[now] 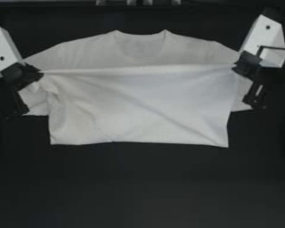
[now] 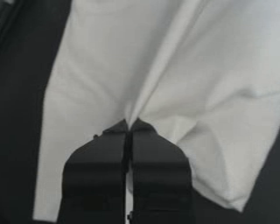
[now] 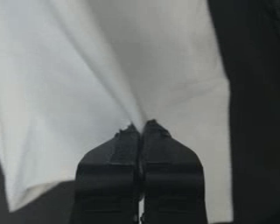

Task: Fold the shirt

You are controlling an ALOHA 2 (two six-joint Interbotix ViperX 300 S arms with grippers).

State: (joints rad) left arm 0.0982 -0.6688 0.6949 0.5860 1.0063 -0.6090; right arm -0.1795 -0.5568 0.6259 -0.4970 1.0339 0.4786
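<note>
Dark table: shirt stretched between both clamped end effectors.

A dark worktop carries a white short-sleeved shirt, lying flat in its upper half with the collar toward the far edge. The shirt's lower part is folded up over its body. The near half is bare dark surface.

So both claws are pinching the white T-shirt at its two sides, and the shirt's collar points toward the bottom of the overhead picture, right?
Not quite: the top view shows the T-shirt with its collar toward the top. The left gripper and right gripper do pinch it at its two sides.
</note>
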